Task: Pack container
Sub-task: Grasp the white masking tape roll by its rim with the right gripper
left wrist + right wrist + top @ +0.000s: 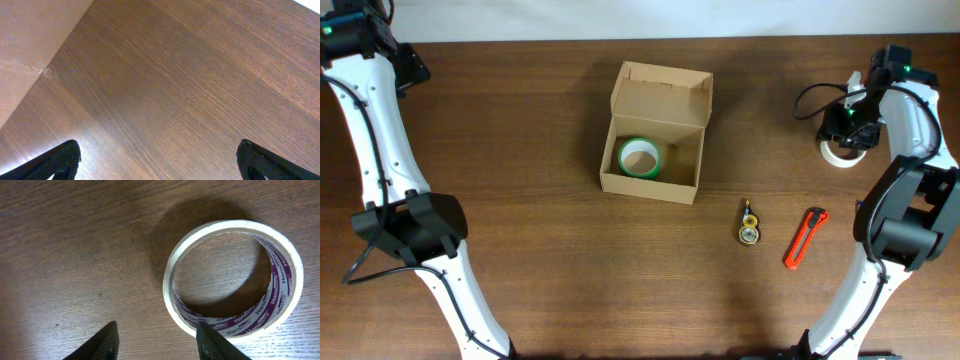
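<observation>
Up close, the right gripper (159, 342) has its two black fingers spread apart, and nothing is held between them. Just past them a white tape roll (233, 277) lies flat on the brown wooden table (75, 240). It has purple words on the inside. One finger is right by the roll's edge, but I cannot tell if it touches. The left gripper (160, 165) is open very wide over bare wood, and it holds nothing too. From above, the container (650, 188) sits near the middle of the table, well apart from both grippers. Its flap lid (660, 92) stands open at the far side. A green tape roll (640, 158) lies flat inside it, by the left wall. A small yellow and black thing (748, 225) and a red cutter (806, 238) lie on the table to the right of the container, nearer the front edge.
</observation>
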Controlling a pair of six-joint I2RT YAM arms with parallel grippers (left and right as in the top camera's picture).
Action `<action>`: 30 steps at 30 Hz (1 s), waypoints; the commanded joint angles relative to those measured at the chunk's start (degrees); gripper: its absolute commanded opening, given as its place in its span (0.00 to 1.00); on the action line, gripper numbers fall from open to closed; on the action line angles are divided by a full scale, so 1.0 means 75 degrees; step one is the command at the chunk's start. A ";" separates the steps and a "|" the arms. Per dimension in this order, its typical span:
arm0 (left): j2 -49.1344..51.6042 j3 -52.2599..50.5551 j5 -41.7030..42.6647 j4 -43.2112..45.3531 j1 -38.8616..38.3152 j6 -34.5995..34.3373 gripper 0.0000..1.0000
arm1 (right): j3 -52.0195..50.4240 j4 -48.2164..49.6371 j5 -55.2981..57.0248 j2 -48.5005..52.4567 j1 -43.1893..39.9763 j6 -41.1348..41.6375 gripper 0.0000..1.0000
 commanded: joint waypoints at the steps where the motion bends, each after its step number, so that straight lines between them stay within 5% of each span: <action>1: -0.0259 -0.0038 0.0006 -0.0006 0.0035 0.0090 1.00 | -0.0020 0.0055 0.0073 0.0245 0.0041 -0.0122 0.51; 12: -0.0259 -0.0038 0.0006 -0.0006 0.0032 0.0090 1.00 | -0.0044 0.0245 0.0382 0.0764 0.0050 -0.0119 0.50; 20: -0.0259 -0.0038 0.0006 -0.0006 0.0032 0.0090 1.00 | -0.0052 0.0242 0.0385 0.0915 0.0055 -0.0058 0.27; 23: -0.0259 -0.0038 0.0006 -0.0006 0.0032 0.0090 1.00 | -0.0052 0.0248 0.0385 0.0915 0.0055 0.0102 0.08; 30: -0.0259 -0.0038 0.0006 -0.0006 0.0032 0.0090 1.00 | -0.0050 0.0070 0.0204 0.0903 0.0143 0.0233 0.04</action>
